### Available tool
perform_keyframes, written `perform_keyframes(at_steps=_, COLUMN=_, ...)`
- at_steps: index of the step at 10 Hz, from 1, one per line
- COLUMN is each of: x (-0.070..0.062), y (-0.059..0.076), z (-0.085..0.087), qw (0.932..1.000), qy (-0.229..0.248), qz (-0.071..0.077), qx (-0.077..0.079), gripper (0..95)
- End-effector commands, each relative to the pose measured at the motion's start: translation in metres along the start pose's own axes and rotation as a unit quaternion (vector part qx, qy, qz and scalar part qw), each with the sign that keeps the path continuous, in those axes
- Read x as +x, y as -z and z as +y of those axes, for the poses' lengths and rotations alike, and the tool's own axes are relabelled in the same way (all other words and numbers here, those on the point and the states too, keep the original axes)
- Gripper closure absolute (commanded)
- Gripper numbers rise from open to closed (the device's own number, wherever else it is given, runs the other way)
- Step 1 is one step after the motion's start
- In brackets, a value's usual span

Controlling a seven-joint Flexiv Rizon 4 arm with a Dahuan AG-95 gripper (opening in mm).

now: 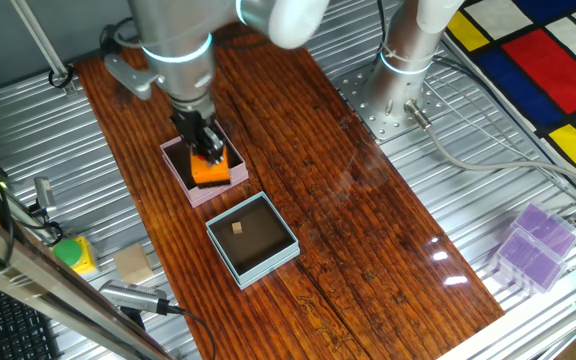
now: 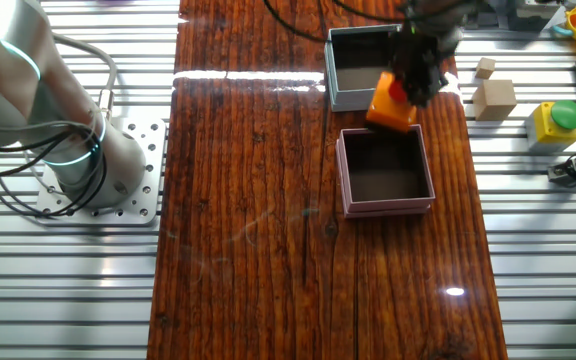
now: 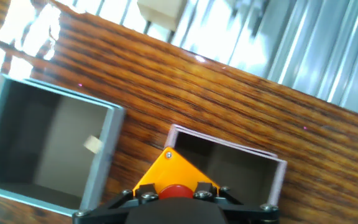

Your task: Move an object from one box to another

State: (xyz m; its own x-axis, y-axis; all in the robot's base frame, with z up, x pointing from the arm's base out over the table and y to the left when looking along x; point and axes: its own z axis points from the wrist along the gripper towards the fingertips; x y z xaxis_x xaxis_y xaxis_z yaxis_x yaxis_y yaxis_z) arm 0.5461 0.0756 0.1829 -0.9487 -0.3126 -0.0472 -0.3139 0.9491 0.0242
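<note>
In the hand view the orange block [image 3: 166,174] is cut off at the bottom edge; the blue box [image 3: 104,168] by the left edge.

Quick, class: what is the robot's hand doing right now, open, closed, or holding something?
Hand: closed on the orange block, holding it above the pink box.

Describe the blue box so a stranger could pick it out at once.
Find the dark wooden board running down the middle of the metal table. Two small square low-walled boxes sit side by side on it. The light blue box has a dark brown inside with a small tan piece in it; its neighbour, the pink box, sits under the tool.
</note>
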Motion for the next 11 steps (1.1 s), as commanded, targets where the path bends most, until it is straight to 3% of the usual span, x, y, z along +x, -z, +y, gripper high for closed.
perform_keyframes(at_steps=1, x=-0.0033, y=0.0020, z=0.0097, qw=1.0000, qy=-0.010, qz=0.001, qx=-0.001, gripper=95.0)
perform_keyframes(at_steps=5, x=-0.0038, y=0.0029, z=0.0112, qw=0.9999, qy=0.015, qz=0.004, qx=0.000, gripper=95.0)
perform_keyframes(at_steps=7, x=-0.0038, y=0.0029, z=0.0112, qw=0.9981, qy=0.058, qz=0.019, qx=-0.001, gripper=95.0)
perform_keyframes(at_steps=11, x=-0.0038, y=0.0029, z=0.0112, qw=0.9985, qy=0.053, qz=0.016, qx=-0.006, gripper=95.0)
